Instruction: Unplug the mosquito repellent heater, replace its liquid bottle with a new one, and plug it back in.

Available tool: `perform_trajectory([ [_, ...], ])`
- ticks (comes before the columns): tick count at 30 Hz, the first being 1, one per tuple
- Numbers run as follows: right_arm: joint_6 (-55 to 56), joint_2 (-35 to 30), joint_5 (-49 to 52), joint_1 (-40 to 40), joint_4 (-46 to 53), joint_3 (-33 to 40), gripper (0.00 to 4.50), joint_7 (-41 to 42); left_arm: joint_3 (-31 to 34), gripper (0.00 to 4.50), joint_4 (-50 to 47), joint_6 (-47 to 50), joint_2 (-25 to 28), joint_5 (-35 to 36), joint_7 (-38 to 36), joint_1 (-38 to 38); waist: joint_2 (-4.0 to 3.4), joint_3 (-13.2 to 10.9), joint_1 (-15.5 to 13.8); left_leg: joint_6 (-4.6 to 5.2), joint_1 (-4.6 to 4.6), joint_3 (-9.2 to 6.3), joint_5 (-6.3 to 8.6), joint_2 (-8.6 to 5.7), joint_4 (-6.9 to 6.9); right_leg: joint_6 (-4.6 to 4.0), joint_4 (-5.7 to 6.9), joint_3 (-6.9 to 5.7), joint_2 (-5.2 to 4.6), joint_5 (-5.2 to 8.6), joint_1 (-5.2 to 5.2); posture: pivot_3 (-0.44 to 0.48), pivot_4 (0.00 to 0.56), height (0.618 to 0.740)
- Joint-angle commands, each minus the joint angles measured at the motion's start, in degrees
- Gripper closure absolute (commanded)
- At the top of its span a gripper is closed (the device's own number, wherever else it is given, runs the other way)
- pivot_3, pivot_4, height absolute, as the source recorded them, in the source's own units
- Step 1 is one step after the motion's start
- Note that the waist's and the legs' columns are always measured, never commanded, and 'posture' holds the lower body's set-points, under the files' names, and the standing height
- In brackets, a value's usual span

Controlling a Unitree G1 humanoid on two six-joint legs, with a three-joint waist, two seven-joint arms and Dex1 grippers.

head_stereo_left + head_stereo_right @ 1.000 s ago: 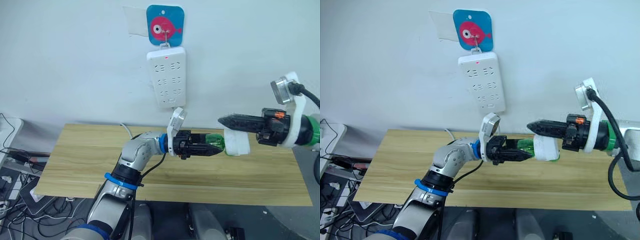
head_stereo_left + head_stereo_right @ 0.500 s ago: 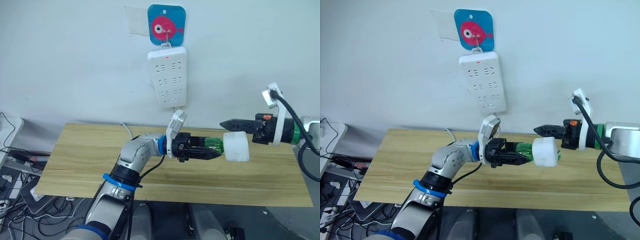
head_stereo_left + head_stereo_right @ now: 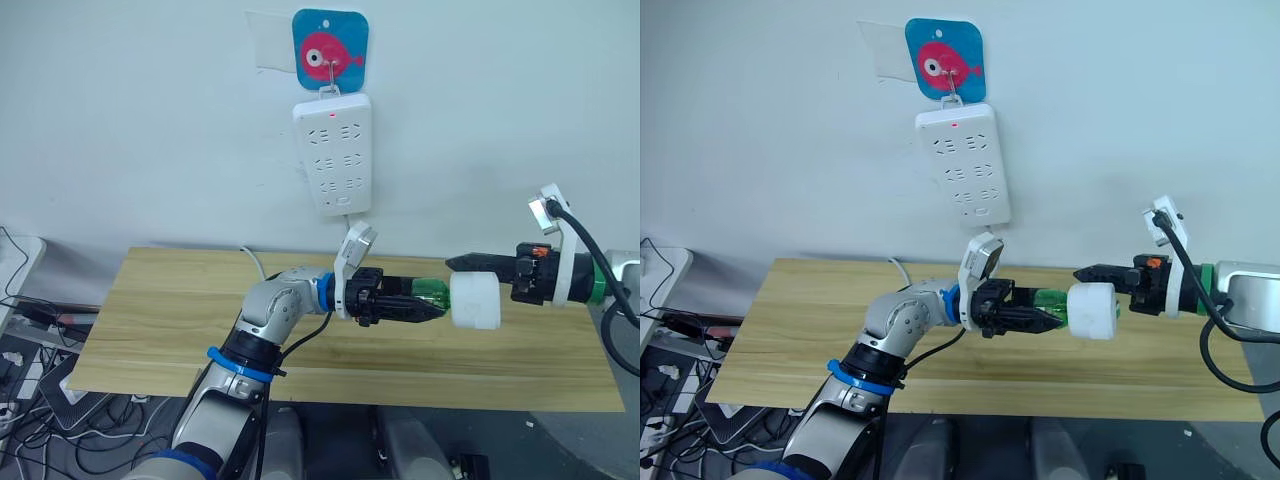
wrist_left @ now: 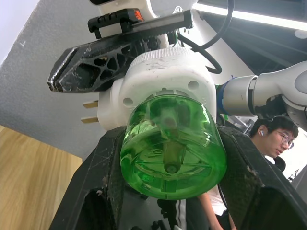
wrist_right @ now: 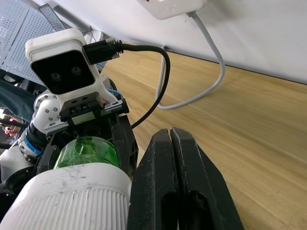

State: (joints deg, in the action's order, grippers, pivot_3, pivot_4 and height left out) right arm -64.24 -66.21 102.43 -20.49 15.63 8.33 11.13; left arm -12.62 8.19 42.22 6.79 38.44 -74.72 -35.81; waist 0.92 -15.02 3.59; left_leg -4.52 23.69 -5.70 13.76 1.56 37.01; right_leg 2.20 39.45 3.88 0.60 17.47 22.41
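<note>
Heater (image 3: pixel 474 301) held mid-air over bench (image 3: pixel 150 310). Vs 1 s ago: R gripper (image 3: pixel 462 263) rotated, sits lower. L gripper (image 3: pixel 425 311) clamped on bottle (image 4: pixel 172 146); R fingers closed beside heater. Bottle still seated; unscrewing underway.

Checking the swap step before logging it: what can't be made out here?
- Green bottle neck: sunk inside the heater in every view, so whether it is seated or loose can't be told.
- Right end effector against the heater: the eye views show it lying along the heater's top and the right wrist view shows it beside it. Contact is unclear.
- Left end effector pads: covered by the bottle.
</note>
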Motion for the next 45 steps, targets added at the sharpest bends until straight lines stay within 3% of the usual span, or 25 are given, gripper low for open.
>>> perform_trajectory([
  [1,-1.6,-0.1,2.7,1.7,4.6,0.1,4.45,0.9,2.4,2.21,-2.0,-1.1,-0.9,1.9,0.7,-1.5,0.0,0.0,0.0,0.0,0.0,-0.01,0.0,0.0,0.0,0.0,0.0,-0.01,0.0,0.0,0.0,-0.117,0.243,0.74],
  [9,-0.5,0.2,0.8,-2.0,1.2,1.4,4.45,1.3,1.7,2.21,-1.8,-1.9,-0.7,1.1,-0.1,-1.3,0.0,0.0,0.1,0.0,-0.01,0.01,0.0,0.0,0.01,0.0,0.02,0.01,0.0,0.0,0.0,-0.125,0.242,0.74],
  [15,-1.4,-1.2,10.0,-10.2,-10.9,3.1,4.3,-2.2,1.9,2.21,-1.5,-9.7,-0.5,-2.2,-0.5,-1.0,0.0,0.0,0.2,0.0,-0.01,0.01,0.0,0.0,0.02,-0.01,0.01,0.01,0.0,0.0,0.0,-0.125,0.241,0.74],
  [17,-4.4,-1.8,10.6,-10.2,-15.1,4.9,3.88,-1.6,1.5,2.21,-0.8,-15.9,-0.1,-5.0,-1.5,-1.2,0.0,0.0,0.0,0.0,0.01,0.01,0.0,0.0,-0.01,-0.01,-0.04,0.01,0.0,-0.01,0.0,-0.125,0.241,0.74],
  [21,-9.9,-3.0,10.6,-7.4,-19.0,8.6,2.48,0.1,0.2,2.21,2.0,-35.0,-0.2,-12.2,-5.0,-1.1,-0.01,0.0,-0.4,0.04,0.07,0.03,0.02,0.0,-0.04,-0.02,-0.16,0.0,-0.01,-0.01,0.0,-0.125,0.241,0.74],
  [28,-19.1,-7.5,10.6,2.5,-21.1,12.4,0.03,11.6,1.1,2.21,13.4,-69.1,-2.6,-19.9,-7.6,-3.1,-0.02,0.0,-0.6,0.19,0.12,0.16,0.11,-0.05,-0.03,-0.03,-0.33,0.04,-0.12,-0.02,-0.01,-0.114,0.242,0.74],
  [32,-19.4,-9.2,10.6,7.4,-20.0,13.7,0.03,15.1,1.5,2.21,20.3,-81.6,-3.0,-21.6,-7.8,-5.7,-0.02,0.0,-0.6,0.21,0.12,0.19,0.12,-0.06,0.01,0.02,-0.32,0.07,-0.11,-0.04,-0.02,-0.109,0.241,0.74],
  [36,-16.4,-8.5,10.6,11.5,-15.6,14.0,0.03,14.3,1.2,2.21,25.5,-87.5,-3.2,-22.7,-6.5,-8.5,-0.02,0.0,-0.3,0.22,0.1,0.22,0.12,-0.06,0.03,0.07,-0.32,0.1,-0.11,-0.07,-0.04,-0.106,0.238,0.74],
  [45,-11.1,-3.2,10.6,10.8,-10.3,11.4,0.03,11.7,-0.5,2.21,27.6,-89.5,-4.6,-23.0,-5.2,-9.2,-0.02,0.0,-0.3,0.22,0.11,0.18,0.12,-0.06,0.03,0.09,-0.33,0.07,-0.09,-0.08,-0.05,-0.104,0.231,0.74],
])
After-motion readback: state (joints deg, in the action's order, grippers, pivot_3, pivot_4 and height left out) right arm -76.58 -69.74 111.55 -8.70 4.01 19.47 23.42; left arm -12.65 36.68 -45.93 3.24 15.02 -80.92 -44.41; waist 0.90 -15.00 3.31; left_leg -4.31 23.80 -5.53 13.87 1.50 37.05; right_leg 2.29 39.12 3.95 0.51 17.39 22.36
